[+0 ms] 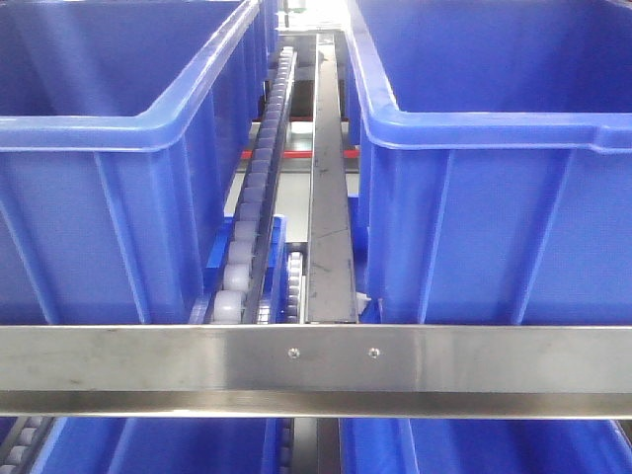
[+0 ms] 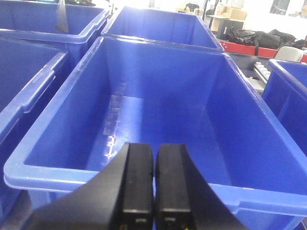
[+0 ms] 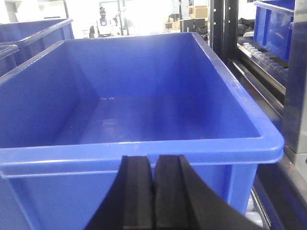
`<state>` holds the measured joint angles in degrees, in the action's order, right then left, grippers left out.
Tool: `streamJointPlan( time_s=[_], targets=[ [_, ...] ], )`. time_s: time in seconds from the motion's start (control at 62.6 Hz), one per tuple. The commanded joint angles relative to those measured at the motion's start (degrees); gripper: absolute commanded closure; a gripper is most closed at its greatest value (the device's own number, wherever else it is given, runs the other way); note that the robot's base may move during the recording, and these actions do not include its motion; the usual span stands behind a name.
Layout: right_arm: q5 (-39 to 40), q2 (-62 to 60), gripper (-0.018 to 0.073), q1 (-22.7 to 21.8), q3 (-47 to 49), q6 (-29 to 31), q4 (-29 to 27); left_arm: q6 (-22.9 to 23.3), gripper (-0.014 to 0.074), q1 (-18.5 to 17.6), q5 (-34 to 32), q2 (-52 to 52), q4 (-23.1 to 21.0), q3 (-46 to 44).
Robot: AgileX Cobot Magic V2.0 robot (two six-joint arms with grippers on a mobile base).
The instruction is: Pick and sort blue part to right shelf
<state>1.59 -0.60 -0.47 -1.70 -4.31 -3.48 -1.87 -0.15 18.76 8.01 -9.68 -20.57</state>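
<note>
Both the left claw and right claw are clenched on nothing, each just before an empty blue bin of the right shelf, so no blue part is in hand.

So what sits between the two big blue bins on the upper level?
In the front view, a white roller track and a steel rail run side by side between the left bin and the right bin. No blue part shows there.

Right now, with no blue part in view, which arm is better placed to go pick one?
Neither clearly. The left end effector and right end effector are both shut and empty, each facing an empty blue bin. The right sits beside the shelf rollers, a slight edge later.
</note>
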Motion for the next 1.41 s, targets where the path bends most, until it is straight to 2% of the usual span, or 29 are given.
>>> streamJointPlan(
  time_s=[0.0,0.16,0.224,0.256,0.399,0.559,0.703,0.735,1.39],
  targets=[
    [5.51,-1.25,0.0504,-0.17,1.21,-0.1,0.42,0.58,0.0474,0.15,-4.41,0.73,-0.39,-1.64],
    [5.51,-1.25,0.0504,-0.17,1.21,-0.1,0.42,0.58,0.0474,0.15,-5.49,0.73,0.08,-0.27],
    [5.51,-1.25,0.0504,-0.17,1.21,-0.1,0.42,0.58,0.0473,0.15,-7.44,0.15,7.76,2.23],
    [5.51,-1.25,0.0504,-0.17,1.21,-0.1,0.42,0.69,0.0473,-0.09,-10.57,-0.35,8.51,4.15],
    [5.51,-1.25,0.0504,-0.17,1.21,-0.1,0.42,0.69,0.0472,-2.48,-20.13,-2.52,4.83,11.27],
    [5.51,-1.25,0.0504,-0.17,1.21,-0.1,0.42,0.69,0.0473,-5.3,-21.02,-5.14,4.18,17.5],
    [5.51,-1.25,0.0504,-0.17,1.21,-0.1,0.42,0.69,0.0472,-5.4,-24.12,-8.83,2.41,22.58],
    [5.51,-1.25,0.0504,-0.17,1.21,-0.1,0.42,0.69,0.0473,-5.4,-21.17,-9.96,2.41,22.28],
    [5.51,-1.19,0.0504,-0.17,1.21,-0.11,0.42,0.69,0.0473,-5.27,-22.11,-9.63,2.41,22.28]
  ],
)
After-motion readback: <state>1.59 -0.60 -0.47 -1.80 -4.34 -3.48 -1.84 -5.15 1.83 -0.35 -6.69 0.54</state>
